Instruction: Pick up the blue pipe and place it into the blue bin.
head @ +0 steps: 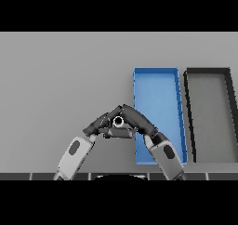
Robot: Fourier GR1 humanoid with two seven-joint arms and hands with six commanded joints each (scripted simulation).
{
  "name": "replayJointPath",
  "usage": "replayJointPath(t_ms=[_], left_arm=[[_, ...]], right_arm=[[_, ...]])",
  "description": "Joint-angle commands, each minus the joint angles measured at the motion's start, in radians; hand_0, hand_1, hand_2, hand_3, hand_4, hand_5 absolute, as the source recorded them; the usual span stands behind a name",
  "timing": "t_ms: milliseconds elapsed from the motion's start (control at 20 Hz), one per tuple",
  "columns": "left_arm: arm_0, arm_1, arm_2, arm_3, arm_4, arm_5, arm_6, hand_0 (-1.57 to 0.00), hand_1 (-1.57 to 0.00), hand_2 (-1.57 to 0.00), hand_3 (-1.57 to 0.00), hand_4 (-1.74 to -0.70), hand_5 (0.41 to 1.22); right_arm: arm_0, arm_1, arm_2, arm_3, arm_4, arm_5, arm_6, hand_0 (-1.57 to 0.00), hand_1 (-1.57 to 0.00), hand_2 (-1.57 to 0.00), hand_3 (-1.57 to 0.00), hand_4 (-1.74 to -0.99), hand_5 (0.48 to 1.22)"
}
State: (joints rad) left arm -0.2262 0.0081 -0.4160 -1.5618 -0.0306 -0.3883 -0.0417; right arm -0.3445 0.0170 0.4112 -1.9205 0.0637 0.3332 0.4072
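Grey table (56, 80) carries two bins side by side on your right: one blue bin (158, 75) and one dark bin (223, 73) beyond it. Two arms meet just left of the blue bin. Between them sits one small pipe (118, 122), seen end-on as a pale ring with a dark centre; its colour is hard to make out. The right robot hand (135, 118) curls around it. The left robot hand (100, 122) touches alongside; you cannot tell its grip.
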Motion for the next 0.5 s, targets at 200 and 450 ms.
replayJointPath(t_ms=[200,450], left_arm=[[0.01,-0.017,-0.003,0.004,-0.024,0.006,-0.043,-1.57,-1.57,-1.55,-1.43,-1.73,1.221],[0.02,-0.013,0.003,-0.016,-0.033,0.003,-0.029,-1.57,-1.57,-1.57,-1.26,-1.73,1.221]], right_arm=[[0.024,0.025,0.016,-0.015,0.023,0.011,-0.013,-1.51,-1.51,-1.51,-1.48,-1.488,1.129],[0.05,0.078,0.001,-0.013,0.003,0.008,-0.011,-1.55,-1.55,-1.55,-1.54,-1.495,1.191]])
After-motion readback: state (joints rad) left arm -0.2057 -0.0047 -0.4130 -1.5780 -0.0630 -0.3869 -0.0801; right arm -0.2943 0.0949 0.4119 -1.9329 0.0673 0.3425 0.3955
